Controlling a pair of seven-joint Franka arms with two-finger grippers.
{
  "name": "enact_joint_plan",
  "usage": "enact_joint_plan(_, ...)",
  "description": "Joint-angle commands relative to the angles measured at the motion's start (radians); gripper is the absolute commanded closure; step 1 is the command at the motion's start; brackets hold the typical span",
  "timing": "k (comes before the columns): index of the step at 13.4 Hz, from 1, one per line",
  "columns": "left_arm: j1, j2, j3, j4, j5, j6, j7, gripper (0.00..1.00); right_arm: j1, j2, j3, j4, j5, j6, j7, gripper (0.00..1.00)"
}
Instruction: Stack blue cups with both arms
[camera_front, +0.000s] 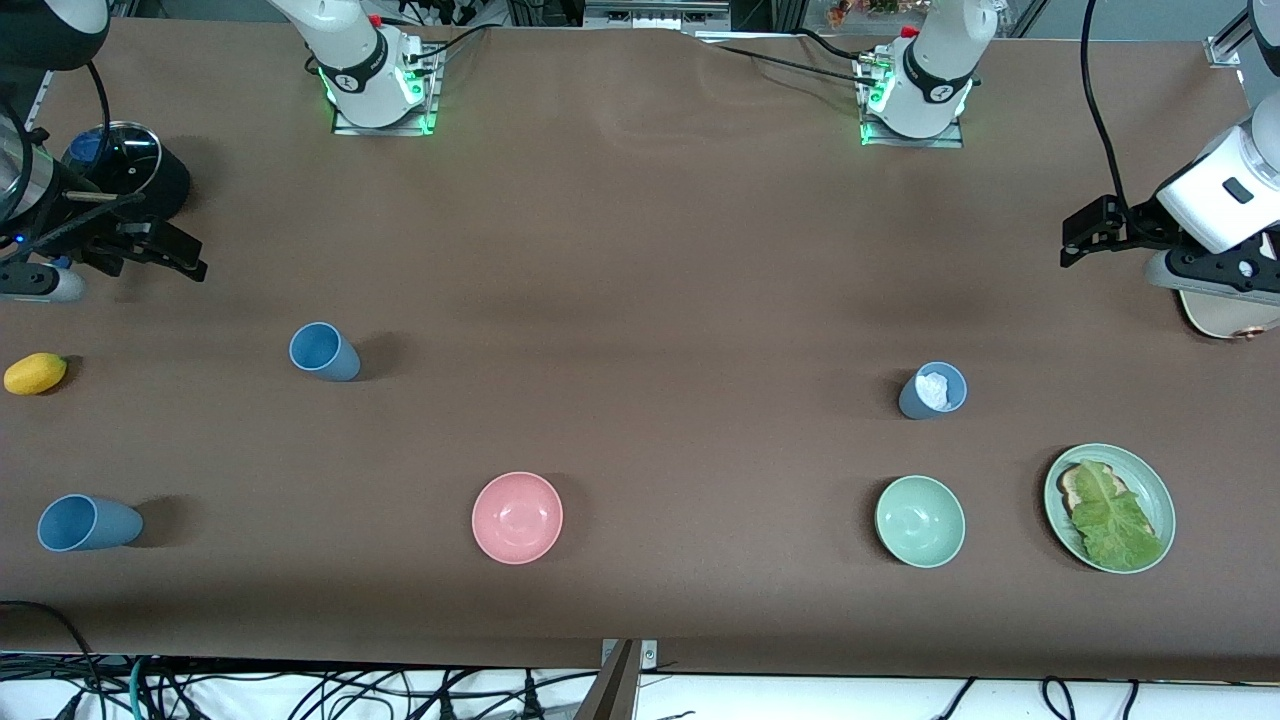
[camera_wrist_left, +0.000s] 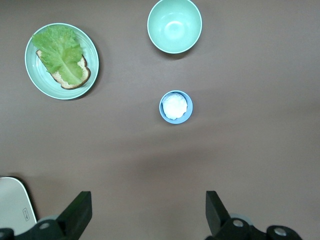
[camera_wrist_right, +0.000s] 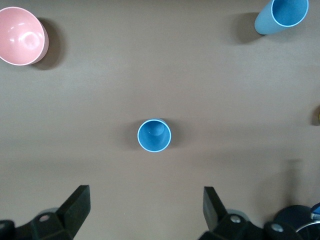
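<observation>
A light blue cup (camera_front: 323, 351) stands toward the right arm's end of the table, and shows in the right wrist view (camera_wrist_right: 154, 135). A second light blue cup (camera_front: 88, 523) is nearer the front camera, and also shows there (camera_wrist_right: 282, 15). A greyer blue cup (camera_front: 933, 390) with something white inside stands toward the left arm's end, and shows in the left wrist view (camera_wrist_left: 175, 106). My right gripper (camera_front: 165, 252) is open and empty over bare table (camera_wrist_right: 145, 210). My left gripper (camera_front: 1085, 235) is open and empty over bare table (camera_wrist_left: 146, 212).
A pink bowl (camera_front: 517, 517), a green bowl (camera_front: 920, 521) and a green plate (camera_front: 1155, 490) with bread and lettuce lie along the front. A lemon (camera_front: 35, 373) and a black pot (camera_front: 125, 170) are at the right arm's end. A beige board (camera_front: 1230, 315) lies under the left arm.
</observation>
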Motion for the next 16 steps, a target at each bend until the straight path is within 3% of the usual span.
enact_joint_plan(1,0.006,0.01,-0.004,0.027,-0.021,-0.02,-0.002,0.0,-0.014,-0.004,0.008,-0.004,0.013,-0.001,0.004,0.0)
enact_joint_plan(16,0.009,0.01,-0.001,0.026,-0.02,-0.02,-0.002,0.0,-0.014,-0.005,0.006,-0.004,0.013,-0.001,0.002,0.0)
